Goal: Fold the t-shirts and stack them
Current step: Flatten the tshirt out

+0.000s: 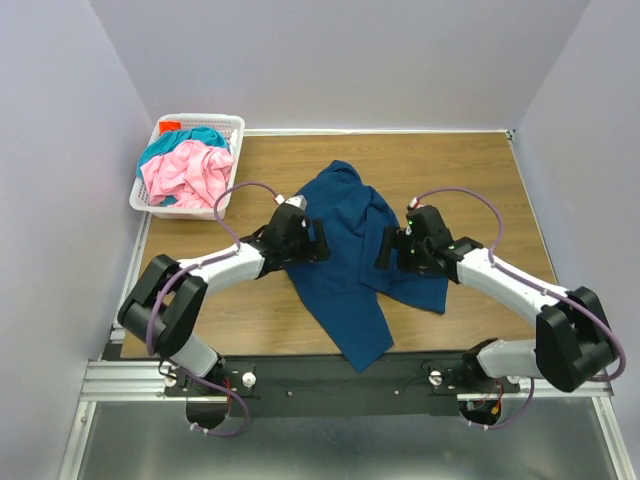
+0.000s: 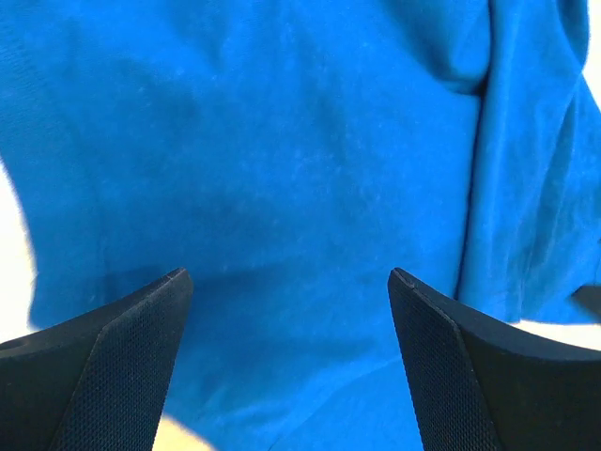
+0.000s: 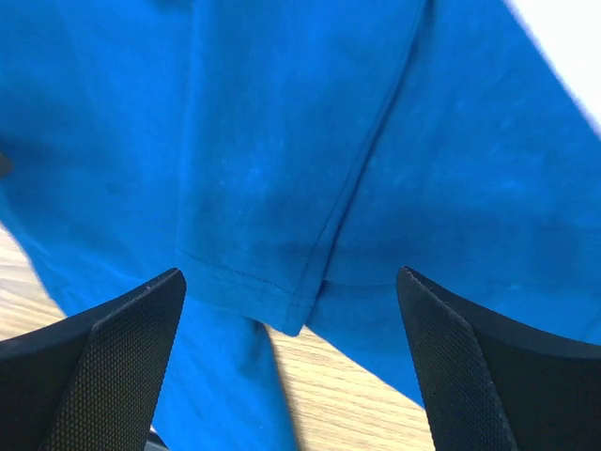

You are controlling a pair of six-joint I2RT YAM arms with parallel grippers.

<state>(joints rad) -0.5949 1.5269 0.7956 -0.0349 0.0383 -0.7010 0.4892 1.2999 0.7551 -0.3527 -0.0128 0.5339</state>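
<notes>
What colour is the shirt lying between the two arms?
The shirt is dark blue; the overhead view shows it best.

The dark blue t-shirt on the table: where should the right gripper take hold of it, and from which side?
Probably at the hemmed corner of the dark blue t-shirt, from above. In the right wrist view this edge lies free over the bare table, between the open fingers of the right gripper, so one finger could slip under it.

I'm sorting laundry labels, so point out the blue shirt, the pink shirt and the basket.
blue shirt [image 1: 350, 250], top view, centre of the cloth
pink shirt [image 1: 185, 175], top view, its crumpled middle
basket [image 1: 212, 120], top view, far rim
</notes>
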